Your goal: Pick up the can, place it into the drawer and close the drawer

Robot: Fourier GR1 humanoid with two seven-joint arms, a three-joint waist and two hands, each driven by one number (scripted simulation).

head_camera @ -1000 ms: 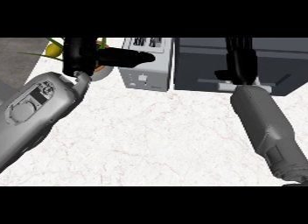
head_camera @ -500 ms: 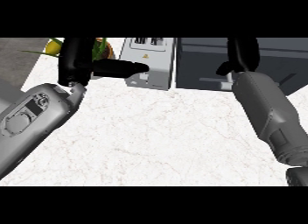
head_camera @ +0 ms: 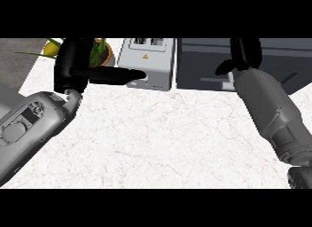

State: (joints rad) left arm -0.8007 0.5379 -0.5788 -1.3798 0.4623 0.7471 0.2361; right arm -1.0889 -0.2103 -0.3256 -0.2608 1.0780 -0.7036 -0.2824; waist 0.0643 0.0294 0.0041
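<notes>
1. Landmark: the dark grey drawer unit, sitting at the far edge of the white marble counter.
2. The right hand is hanging over the drawer unit's front. Only its back, wrist and thumb are showing, so whether its fingers are curled or straight cannot be told.
3. The left hand is lying well to the left of the drawer unit, fingers stretched out straight and pressed together, pointing toward the light grey appliance just beside the unit. It is holding nothing.
4. The can is not showing anywhere. It may be hidden under the right hand or already inside the drawer unit; the view is not settling this.
5. Risk: if the can is standing proud of the drawer, pushing the front shut would be jamming or tipping it.
6. Risk: the left fingertips are nearly touching the appliance; a further sweep toward the drawer unit could be shoving it sideways.
7. A potted plant is sitting beyond the left hand, farther from the drawer unit.
8. Room: the counter in front of the drawer unit is lying open between both forearms, giving free space for pulling back.
</notes>
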